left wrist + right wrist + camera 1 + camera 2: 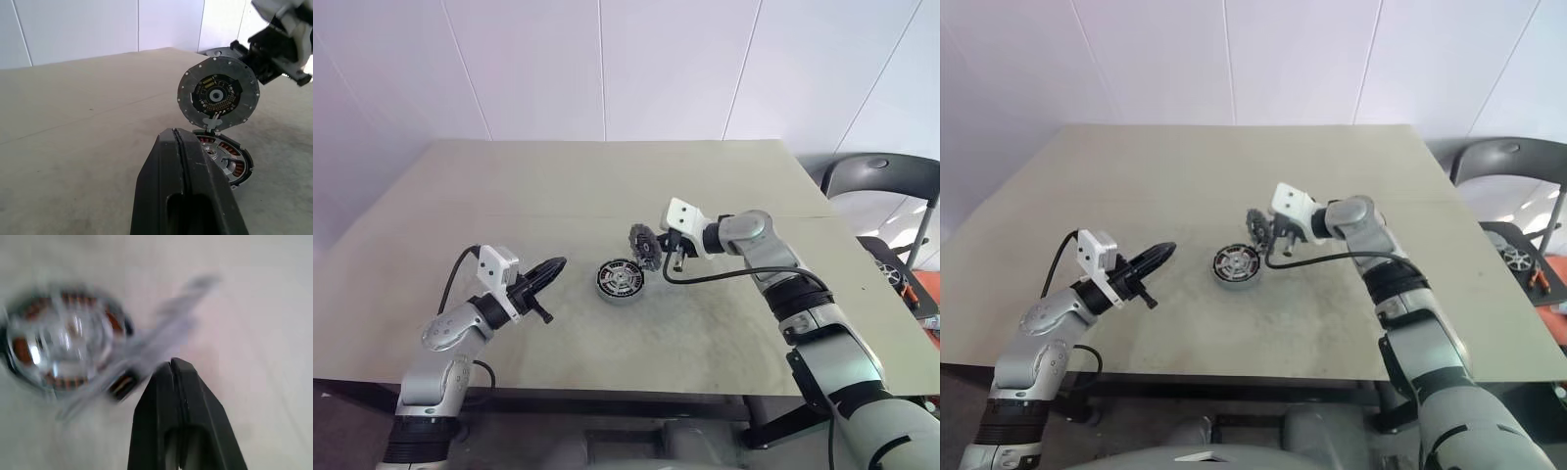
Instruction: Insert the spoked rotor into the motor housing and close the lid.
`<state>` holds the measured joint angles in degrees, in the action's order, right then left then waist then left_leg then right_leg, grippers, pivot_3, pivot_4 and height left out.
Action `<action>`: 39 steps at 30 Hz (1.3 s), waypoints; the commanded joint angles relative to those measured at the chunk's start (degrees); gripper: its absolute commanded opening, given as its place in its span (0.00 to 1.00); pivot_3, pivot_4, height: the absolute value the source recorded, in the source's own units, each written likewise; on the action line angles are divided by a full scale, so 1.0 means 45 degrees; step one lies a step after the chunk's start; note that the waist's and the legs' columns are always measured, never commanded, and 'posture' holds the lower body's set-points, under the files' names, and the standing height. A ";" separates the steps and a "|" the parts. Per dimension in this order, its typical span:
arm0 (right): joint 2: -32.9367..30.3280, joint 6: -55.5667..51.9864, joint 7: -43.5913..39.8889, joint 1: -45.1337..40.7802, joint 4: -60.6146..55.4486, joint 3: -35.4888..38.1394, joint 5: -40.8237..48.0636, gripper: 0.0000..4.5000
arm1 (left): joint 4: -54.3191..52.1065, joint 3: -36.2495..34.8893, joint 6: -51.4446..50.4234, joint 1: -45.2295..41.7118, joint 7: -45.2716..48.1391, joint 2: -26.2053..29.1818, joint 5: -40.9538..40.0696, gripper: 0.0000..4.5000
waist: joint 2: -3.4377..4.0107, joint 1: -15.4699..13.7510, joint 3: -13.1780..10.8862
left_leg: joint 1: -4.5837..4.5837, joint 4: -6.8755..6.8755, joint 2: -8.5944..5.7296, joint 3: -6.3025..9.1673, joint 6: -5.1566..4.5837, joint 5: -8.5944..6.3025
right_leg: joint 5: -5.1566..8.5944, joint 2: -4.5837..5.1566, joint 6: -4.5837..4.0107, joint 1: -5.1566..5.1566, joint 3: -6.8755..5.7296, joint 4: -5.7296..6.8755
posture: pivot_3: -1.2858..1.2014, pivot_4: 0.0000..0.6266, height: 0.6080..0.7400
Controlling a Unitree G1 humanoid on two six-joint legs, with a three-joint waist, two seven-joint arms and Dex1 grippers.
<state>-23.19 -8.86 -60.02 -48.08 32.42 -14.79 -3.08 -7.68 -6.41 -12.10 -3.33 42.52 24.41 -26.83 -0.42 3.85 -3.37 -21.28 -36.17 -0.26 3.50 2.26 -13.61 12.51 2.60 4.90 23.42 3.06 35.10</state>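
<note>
The motor housing (604, 285), a short dark cylinder with copper windings, lies on the table's middle. A spoked wheel, apparently the spoked rotor (215, 152), sits inside it and looks silvery. The lid (642, 245), a silvery segmented disc, stands nearly upright on the housing's far rim, with its inner face (218, 93) towards my left gripper. My left gripper (558, 262) is shut and empty, hovering left of the housing and pointing at it. My right gripper (658, 253) is shut with nothing between its fingers, close behind the lid. Whether it touches the lid I cannot tell.
The beige table (607, 186) has a seam running across its far half. A black chair (881, 181) stands past the table's right edge. Small parts lie on a surface (901, 269) further right. My right arm's black cable (724, 276) hangs just above the table.
</note>
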 commanded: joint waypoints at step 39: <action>0.1572 -0.2601 0.0553 0.1767 -0.0594 -0.0501 0.1085 0.99 | -0.0481 -0.0019 -0.0030 -0.0211 -0.0340 0.0160 0.0087 0.00 | -0.0006 0.0023 0.0006 | 0.0002 0.0001 0.0001 0.0000 0.0002 -0.0001 | 0.0000 -0.0001 0.0000 0.0002 -0.0005 0.0002 | 0.52 0.00 1.00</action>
<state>-15.34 -20.21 -57.67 -39.55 28.70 -15.90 3.20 -7.94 -6.03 -12.46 -3.31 41.02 24.66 -26.51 -0.45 3.95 -3.35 -21.27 -36.18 -0.26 3.50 2.26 -13.62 12.51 2.60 4.90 23.43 3.04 35.11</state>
